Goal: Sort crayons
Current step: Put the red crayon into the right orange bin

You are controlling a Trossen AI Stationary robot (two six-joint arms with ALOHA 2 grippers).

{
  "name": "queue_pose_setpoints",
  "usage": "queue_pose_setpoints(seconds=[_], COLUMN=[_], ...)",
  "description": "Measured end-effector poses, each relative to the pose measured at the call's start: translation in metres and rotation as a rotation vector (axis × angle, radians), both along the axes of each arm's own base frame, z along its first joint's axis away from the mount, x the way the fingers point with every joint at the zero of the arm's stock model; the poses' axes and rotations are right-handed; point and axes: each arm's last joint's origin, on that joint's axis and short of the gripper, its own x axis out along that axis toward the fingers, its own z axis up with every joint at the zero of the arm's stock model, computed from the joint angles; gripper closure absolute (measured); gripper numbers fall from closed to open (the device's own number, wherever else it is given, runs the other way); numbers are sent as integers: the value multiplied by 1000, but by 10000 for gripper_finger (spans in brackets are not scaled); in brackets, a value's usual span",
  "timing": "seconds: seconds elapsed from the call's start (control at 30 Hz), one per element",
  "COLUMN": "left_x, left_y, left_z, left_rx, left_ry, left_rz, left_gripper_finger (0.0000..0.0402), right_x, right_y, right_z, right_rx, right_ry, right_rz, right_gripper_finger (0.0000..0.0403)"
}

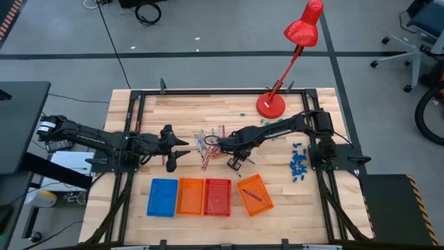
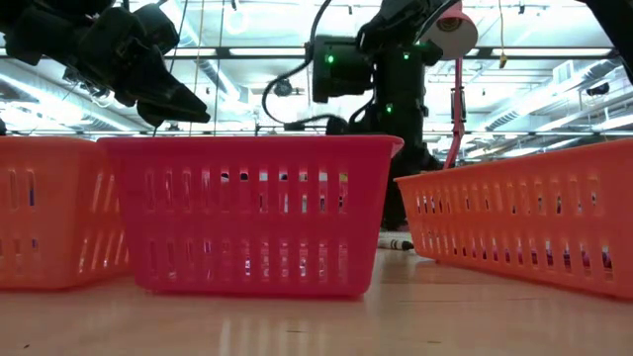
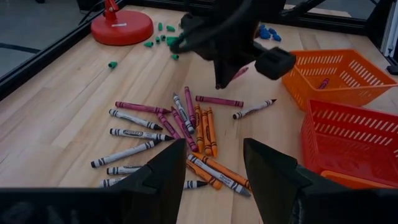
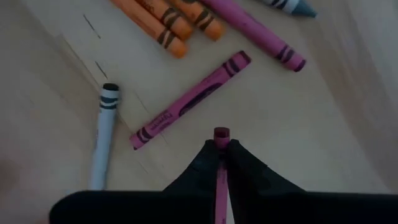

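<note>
Several crayons [image 3: 180, 134] in grey, orange, pink and purple lie loose on the wooden table [image 1: 277, 160], left of centre. My right gripper [image 4: 222, 144] hangs over the pile's right edge, pointing down, shut on a pink crayon [image 4: 221, 177]. The same gripper [image 3: 222, 79] shows dark above the table in the left wrist view. My left gripper [image 3: 214, 168] waits open at the pile's left side, raised, with nothing between its fingers. One more crayon [image 1: 251, 196] lies in the tilted orange basket [image 1: 263, 186]. My right gripper pinches the pink crayon between its two fingers, which come from above and point down. One end of the crayon [image 4: 222, 133] sticks out just past the fingertips [image 4: 202, 163]. The crayon is off the table, above another pink crayon [image 4: 186, 102].
Blue [image 1: 163, 196], orange [image 1: 191, 196] and red [image 1: 217, 196] baskets stand in a row at the near edge, left of the tilted one. A red desk lamp [image 1: 272, 104] stands at the far edge. Green bits [image 3: 163, 38] and blue bits [image 1: 298, 163] lie to the right.
</note>
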Motion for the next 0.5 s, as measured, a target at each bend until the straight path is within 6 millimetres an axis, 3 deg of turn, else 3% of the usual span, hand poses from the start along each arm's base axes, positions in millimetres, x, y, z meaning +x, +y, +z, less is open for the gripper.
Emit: queue_pose_setpoints(seconds=[0.37,0.5], left_x=[0,0], left_y=[0,0], left_z=[0,0], left_rx=[0,0], left_ry=[0,0], left_rz=[0,0], left_gripper_finger=[228,228], right_x=[-8,-14], right_y=[-1,10], right_z=[40,62], right_rx=[10,72], right_ry=[-118,-181], right_rz=[-27,-24], right_gripper_finger=[378,378])
